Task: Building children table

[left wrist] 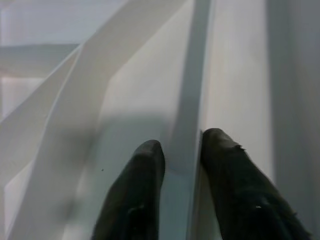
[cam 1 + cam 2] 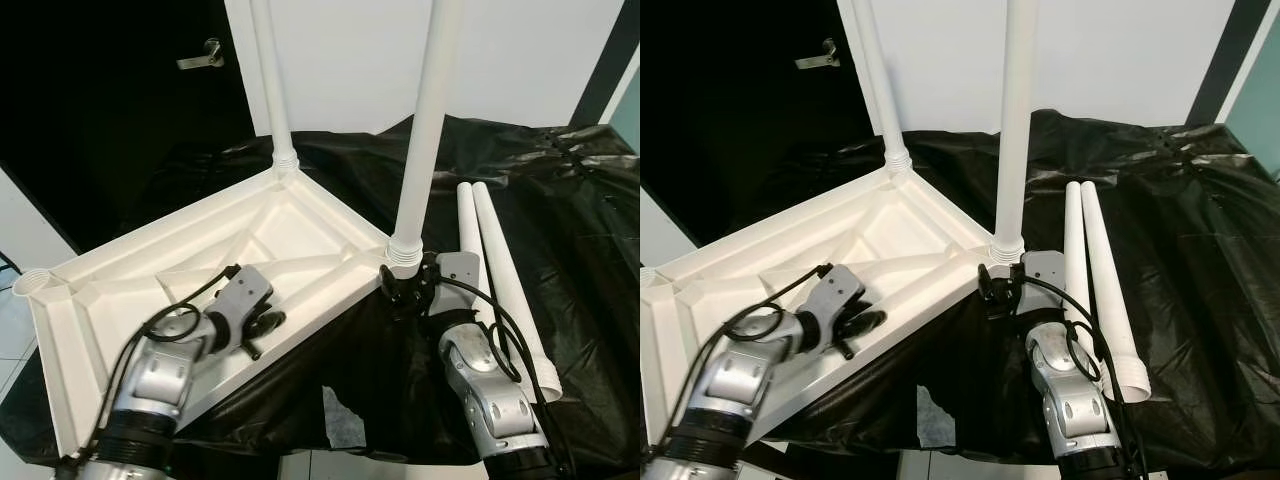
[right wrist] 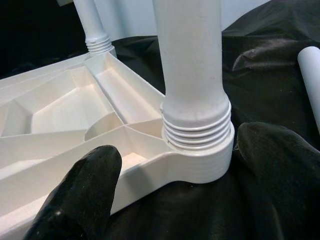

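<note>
A white plastic tabletop (image 2: 150, 260) lies upside down on a surface draped in black sheet, its ribbed underside facing up. Two white legs stand upright in its corner sockets, one at the far corner (image 2: 272, 90) and one at the right corner (image 2: 425, 130). Two loose legs (image 2: 500, 270) lie side by side on the sheet to the right. My left gripper (image 2: 262, 333) is moving at the tabletop's near rim, with its fingers (image 1: 145, 170) partly open. My right gripper (image 3: 180, 145) is open at the base of the right leg, a finger on either side of the threaded socket (image 3: 200, 160).
An open socket (image 2: 30, 283) shows at the tabletop's left corner, which overhangs the surface's edge. The black sheet (image 2: 570, 220) is crumpled to the right and behind. A white paper scrap (image 2: 345, 418) lies near the front. A dark door with a handle (image 2: 205, 55) stands back left.
</note>
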### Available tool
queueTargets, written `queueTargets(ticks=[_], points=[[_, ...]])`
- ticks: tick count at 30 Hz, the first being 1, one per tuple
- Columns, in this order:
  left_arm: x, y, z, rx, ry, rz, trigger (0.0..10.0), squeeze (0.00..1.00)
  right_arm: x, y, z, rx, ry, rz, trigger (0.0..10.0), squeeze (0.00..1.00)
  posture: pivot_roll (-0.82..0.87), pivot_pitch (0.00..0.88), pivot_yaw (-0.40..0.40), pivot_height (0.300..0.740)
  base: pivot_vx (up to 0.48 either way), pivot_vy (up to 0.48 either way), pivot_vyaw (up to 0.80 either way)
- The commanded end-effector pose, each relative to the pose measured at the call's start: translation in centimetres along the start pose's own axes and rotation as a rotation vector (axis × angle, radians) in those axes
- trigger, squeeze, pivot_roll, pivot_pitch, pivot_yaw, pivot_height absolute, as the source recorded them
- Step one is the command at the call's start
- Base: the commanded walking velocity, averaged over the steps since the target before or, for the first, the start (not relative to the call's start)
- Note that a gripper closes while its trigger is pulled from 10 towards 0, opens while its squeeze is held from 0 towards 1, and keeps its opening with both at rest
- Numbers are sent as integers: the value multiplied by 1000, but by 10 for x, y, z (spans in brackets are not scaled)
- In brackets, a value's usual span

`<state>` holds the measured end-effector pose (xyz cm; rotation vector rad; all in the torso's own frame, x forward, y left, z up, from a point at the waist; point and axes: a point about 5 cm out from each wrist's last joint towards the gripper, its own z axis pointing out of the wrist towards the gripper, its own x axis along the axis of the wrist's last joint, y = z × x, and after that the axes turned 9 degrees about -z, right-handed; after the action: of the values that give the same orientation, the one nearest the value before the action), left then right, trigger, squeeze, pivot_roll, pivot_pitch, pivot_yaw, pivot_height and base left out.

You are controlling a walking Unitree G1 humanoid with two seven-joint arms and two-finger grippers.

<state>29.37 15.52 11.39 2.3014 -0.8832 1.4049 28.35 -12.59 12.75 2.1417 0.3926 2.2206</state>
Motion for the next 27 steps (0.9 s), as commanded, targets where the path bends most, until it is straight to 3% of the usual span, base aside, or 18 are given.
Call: queueTargets(ticks=[1, 3, 6, 8, 12, 14, 15, 16, 19, 22, 25, 27], points=[[6, 3, -6, -43, 51, -32, 10000, 0, -3, 1, 3, -12, -27, 6, 10000, 0, -5, 0, 38, 740, 0, 0, 0], [8, 4, -8, -60, 64, -33, 10000, 0, -4, 2, 3, -14, -30, 7, 10000, 0, -4, 0, 37, 740, 0, 0, 0], [22, 7, -29, -202, 187, -6, 10000, 0, -5, 2, 5, -9, -41, 22, 10000, 0, -1, 0, 33, 740, 0, 0, 0], [26, 3, -40, -221, 218, 8, 10000, 0, -4, 2, 6, -5, -40, 17, 10000, 0, 1, 0, 31, 740, 0, 0, 0], [27, -2, -46, -226, 230, 12, 10000, 0, -5, 1, 6, 1, -49, 22, 10000, 0, 4, 0, 27, 740, 0, 0, 0], [28, -13, -58, -212, 240, 18, 10000, 0, -8, -2, 6, 12, -66, 19, 10000, 0, 9, 0, 25, 740, 0, 0, 0], [25, -27, -70, -176, 218, 31, 10000, 0, -10, -3, 7, 14, -79, 20, 10000, 0, 17, 0, 22, 740, 0, 0, 0], [25, -27, -70, -176, 218, 31, 10000, 0, -10, -3, 7, 14, -79, 20, 10000, 0, 17, 0, 22, 740, 0, 0, 0], [18, -48, -86, -103, 163, 54, 10000, 0, -12, -4, 8, 15, -93, 20, 10000, 0, 22, 0, 22, 740, 0, 0, 0], [17, -54, -92, -84, 151, 57, 10000, 0, -13, -4, 8, 19, -98, 21, 10000, 0, 23, 0, 22, 740, 0, 0, 0], [4, -84, -121, 41, 50, 91, 10000, 0, -14, -8, 12, 49, -119, 23, 10000, 0, 31, 0, 21, 740, 0, 0, 0], [0, -90, -127, 73, 22, 99, 10000, 0, -15, -8, 12, 52, -124, 23, 10000, 0, 31, 0, 21, 740, 0, 0, 0]])
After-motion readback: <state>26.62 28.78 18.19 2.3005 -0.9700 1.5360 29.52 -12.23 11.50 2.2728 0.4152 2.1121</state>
